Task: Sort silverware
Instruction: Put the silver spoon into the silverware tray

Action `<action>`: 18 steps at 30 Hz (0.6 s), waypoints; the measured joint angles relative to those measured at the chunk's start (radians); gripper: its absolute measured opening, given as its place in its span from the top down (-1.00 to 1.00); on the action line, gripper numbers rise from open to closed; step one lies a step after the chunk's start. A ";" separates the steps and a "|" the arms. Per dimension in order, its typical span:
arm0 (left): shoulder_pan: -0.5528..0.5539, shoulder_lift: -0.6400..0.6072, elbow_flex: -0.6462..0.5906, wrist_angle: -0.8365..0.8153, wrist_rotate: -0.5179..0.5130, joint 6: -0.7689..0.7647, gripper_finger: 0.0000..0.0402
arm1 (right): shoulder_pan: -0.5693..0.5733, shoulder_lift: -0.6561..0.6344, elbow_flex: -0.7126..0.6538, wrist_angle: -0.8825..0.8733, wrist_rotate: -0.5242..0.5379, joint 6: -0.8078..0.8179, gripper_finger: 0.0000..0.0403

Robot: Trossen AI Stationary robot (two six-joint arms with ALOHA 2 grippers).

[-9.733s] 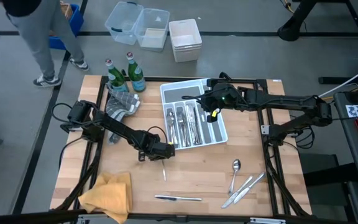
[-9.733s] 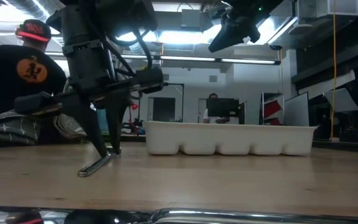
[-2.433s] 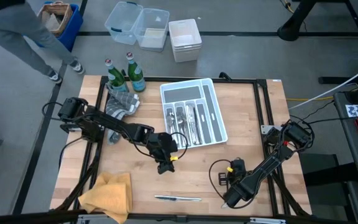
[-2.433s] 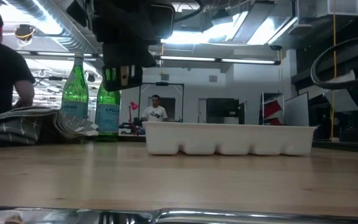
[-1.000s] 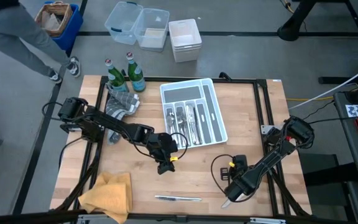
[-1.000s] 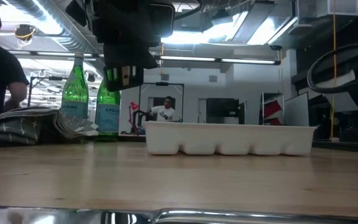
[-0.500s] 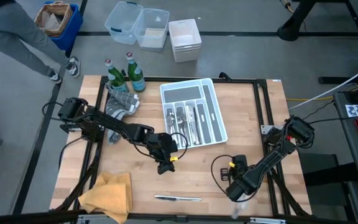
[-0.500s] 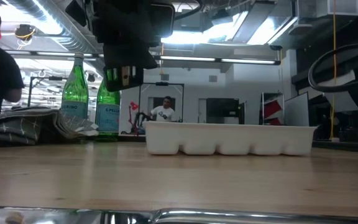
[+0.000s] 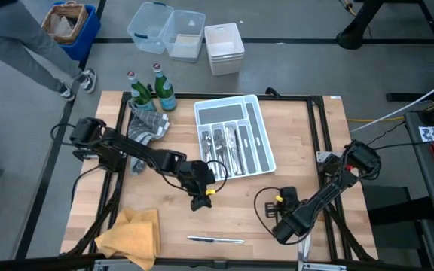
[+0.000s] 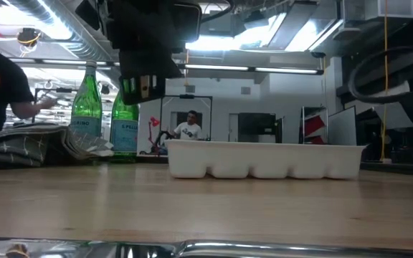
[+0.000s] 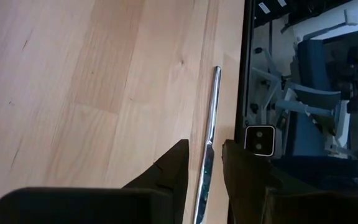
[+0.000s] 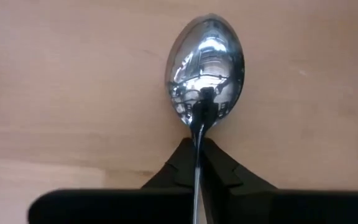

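Gripping the spoon (image 12: 205,68) by its neck, the right hand (image 12: 199,152) has its fingers pinched tight around the slim handle just behind the bowl, down at about 5 o'clock on the tabletop (image 9: 236,196). From above, that hand (image 9: 291,224) hides the spoon, so whether it has left the wood is hard to tell. Doing this step well means lifting straight up, keeping the bowl level so the thin neck cannot twist between the pads, then carrying it to the white tray (image 9: 263,152) at 12 o'clock, where sorted silverware (image 9: 222,150) already fills the left slots. A knife (image 9: 215,240) lies alone near 6 o'clock. The left hand (image 9: 197,202), partly open and holding nothing, hovers mid-table above that knife (image 11: 207,146).
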 joint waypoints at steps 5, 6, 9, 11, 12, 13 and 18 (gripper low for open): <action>0.001 -0.052 0.000 -0.003 0.000 0.034 0.57 | -0.002 -0.007 0.021 0.003 0.053 -0.002 0.98; 0.001 -0.065 0.000 -0.007 0.000 0.044 0.57 | -0.001 -0.010 0.025 0.004 0.068 -0.002 0.98; 0.006 -0.119 0.000 -0.014 -0.002 0.078 0.57 | -0.001 -0.031 0.042 0.007 0.123 -0.004 0.98; 0.006 -0.156 0.000 -0.036 -0.013 0.094 0.57 | 0.000 -0.045 0.055 0.008 0.167 -0.009 0.98; 0.010 -0.177 0.000 -0.044 -0.015 0.104 0.57 | 0.000 -0.055 0.061 0.007 0.194 -0.012 0.98; 0.011 -0.194 0.000 -0.055 -0.020 0.111 0.57 | 0.000 -0.067 0.068 0.008 0.227 -0.020 0.98; 0.013 -0.285 0.000 -0.131 -0.071 0.113 0.57 | -0.001 -0.108 0.100 0.046 0.484 -0.027 0.98</action>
